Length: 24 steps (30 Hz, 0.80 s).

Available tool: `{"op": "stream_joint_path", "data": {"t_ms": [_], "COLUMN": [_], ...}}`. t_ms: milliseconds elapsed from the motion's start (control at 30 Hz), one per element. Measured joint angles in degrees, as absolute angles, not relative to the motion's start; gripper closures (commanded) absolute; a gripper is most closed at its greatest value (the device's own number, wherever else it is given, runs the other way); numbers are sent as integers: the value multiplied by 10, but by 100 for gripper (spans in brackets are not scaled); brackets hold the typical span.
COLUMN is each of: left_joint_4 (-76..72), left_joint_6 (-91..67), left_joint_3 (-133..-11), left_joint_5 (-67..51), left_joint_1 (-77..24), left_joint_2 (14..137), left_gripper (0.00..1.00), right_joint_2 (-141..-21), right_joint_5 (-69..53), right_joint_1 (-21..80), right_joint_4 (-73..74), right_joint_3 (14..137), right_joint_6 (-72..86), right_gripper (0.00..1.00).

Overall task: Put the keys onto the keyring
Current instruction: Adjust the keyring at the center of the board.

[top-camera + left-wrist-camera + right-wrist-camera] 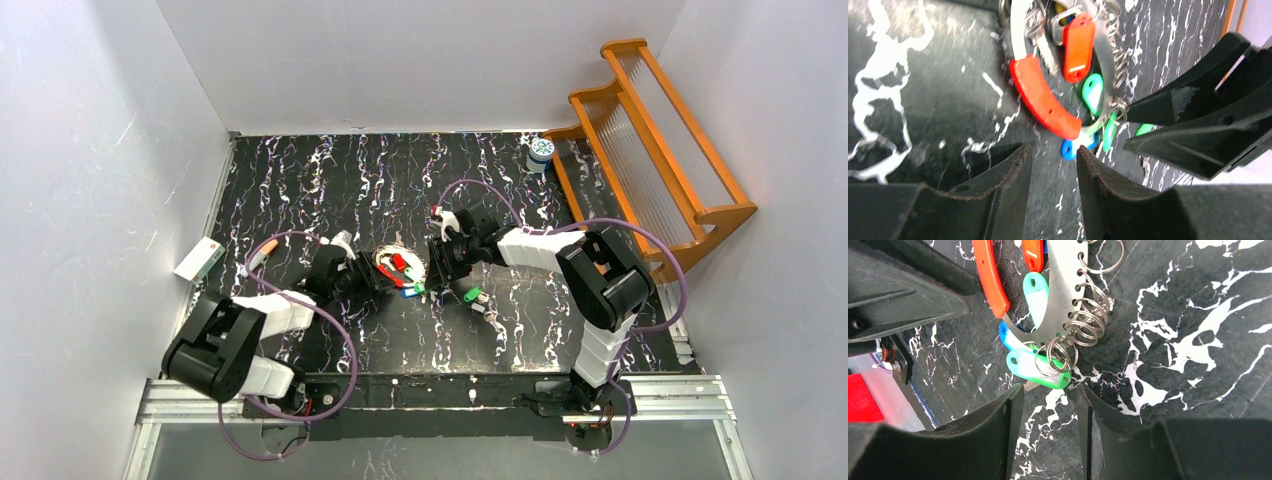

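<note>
Black white-veined tabletop [300,180] inside white walls. Left gripper [1053,162]: narrow gap between the fingers, nothing clamped, aimed at blue key [1067,149] just beyond the tips. Right gripper [1048,397]: likewise slightly parted, gripping nothing. Green key [1040,371] just ahead of its tips, long axis lying across the gap, hung on a split ring. Keyring [393,268] flat on the table between the two grippers, both facing it from opposite sides. Orange-covered arc toward the left arm, metal edge with its row of split rings [1083,320] toward the right. Red key [1077,47] and other tags inside the loop. Loose green key [472,295] off the ring, near the right gripper on its near side, well apart from the left. Judgement: right arm better placed to fetch it, left to steady the ring. Farther out, jar [541,152] at the far edge.
</note>
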<state>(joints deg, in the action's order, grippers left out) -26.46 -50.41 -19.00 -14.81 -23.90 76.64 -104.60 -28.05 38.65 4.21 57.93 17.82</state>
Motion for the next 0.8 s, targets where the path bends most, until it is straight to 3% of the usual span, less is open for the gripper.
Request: {"op": "stream_joint_path", "data": {"t_ms": [267,433,533,800], "left_joint_4": [-277,-267,-271,-346], "left_joint_6": [-486,-459,-455,-501], "left_joint_3": [-298,-350,-348,-240], "left_joint_5": [-136,-128,-131,-135], "left_joint_1": [-239,-237,-239,-243], "left_joint_2": [894,935,929,861], "left_gripper": [70,56,51,54], "right_joint_2": [-1054,-1042,-1027,-1004], "right_joint_5": [-230,-196,-186,-168], "right_joint_1": [434,463,466,462], "right_joint_4": [40,27,25,56], "right_joint_3": [596,587,574,563], "right_joint_6": [158,144,145,152], "right_gripper": [53,46,40,37]}}
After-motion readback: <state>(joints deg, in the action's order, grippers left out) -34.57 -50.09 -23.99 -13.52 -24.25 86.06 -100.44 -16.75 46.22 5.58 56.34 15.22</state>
